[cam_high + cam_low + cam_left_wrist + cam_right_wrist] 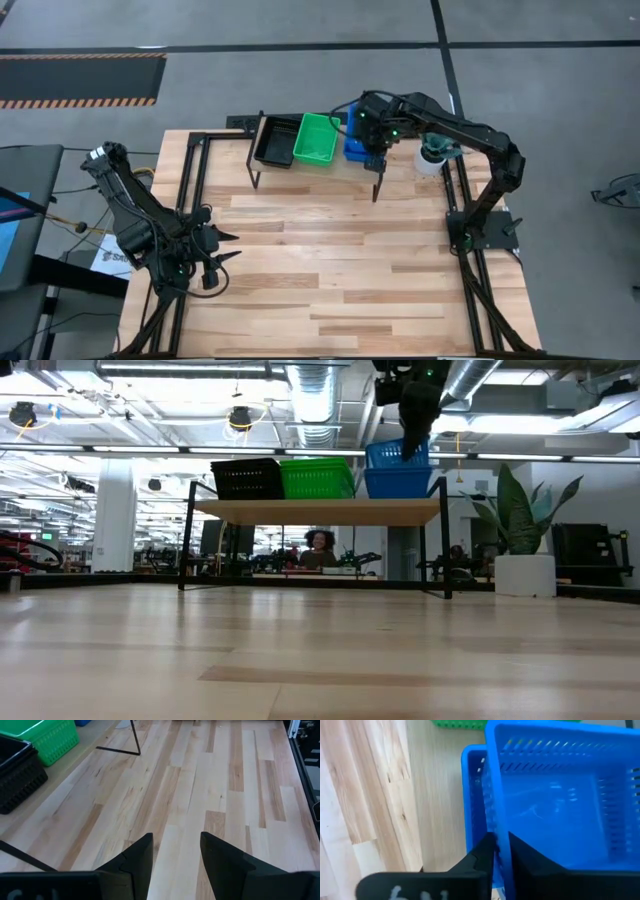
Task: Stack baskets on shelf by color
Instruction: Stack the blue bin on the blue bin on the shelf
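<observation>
Right gripper (497, 851): jaws narrow, pinching the near wall of the top blue basket (560, 800). That basket sits tilted over the blue stack (398, 482) at the shelf's (320, 511) right end, not nested flat.

Risks:
- Letting go while it's tilted: basket likely lands skewed on the stack or slides off the shelf edge just beside it.
- Pulling out with a finger inside the wall could drag the basket back out.
- Plant pot (432, 158) is near the right arm; a wide retreat could clip it.

Left gripper (175, 857): jaws part open, empty, hanging over bare tabletop (350, 270) well apart from the shelf.

Counts: three colour stacks visible: black (247, 479), green (317, 477) and blue. Baskets per stack: can't tell, they're nested. None on the tabletop. Two blue ones separable in the right wrist view.
</observation>
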Robot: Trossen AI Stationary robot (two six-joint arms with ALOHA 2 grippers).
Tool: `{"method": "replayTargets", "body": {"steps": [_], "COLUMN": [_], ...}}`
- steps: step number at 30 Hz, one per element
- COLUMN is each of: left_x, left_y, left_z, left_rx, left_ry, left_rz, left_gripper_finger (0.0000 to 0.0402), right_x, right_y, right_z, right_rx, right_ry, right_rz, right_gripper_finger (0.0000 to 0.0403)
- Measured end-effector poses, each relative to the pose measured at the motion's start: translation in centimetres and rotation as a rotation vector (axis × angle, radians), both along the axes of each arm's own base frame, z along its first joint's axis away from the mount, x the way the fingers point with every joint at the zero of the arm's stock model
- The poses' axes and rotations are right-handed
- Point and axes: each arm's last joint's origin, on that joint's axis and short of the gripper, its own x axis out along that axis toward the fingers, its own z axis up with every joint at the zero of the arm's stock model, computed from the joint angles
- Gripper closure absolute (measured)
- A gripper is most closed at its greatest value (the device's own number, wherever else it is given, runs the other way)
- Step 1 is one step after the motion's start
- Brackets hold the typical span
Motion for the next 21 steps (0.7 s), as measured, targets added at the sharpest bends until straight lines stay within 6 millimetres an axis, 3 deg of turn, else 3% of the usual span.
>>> {"method": "replayTargets", "body": {"steps": [14, 21], "left_x": [0.02, 0.02], "left_y": [0.04, 0.04], "left_z": [0.05, 0.05], "left_rx": [0.011, 0.013], "left_ry": [-0.016, -0.018], "left_rz": [0.01, 0.011], "left_gripper_finger": [0.0248, 0.0248], "right_x": [0.5, 0.5], "right_y": [-0.33, -0.33], "right_z": [0.12, 0.12], "right_rx": [-0.009, -0.004], "right_ry": [-0.052, -0.056], "right_rz": [0.035, 0.02], "right_gripper_finger": [0.0314, 0.0277]}}
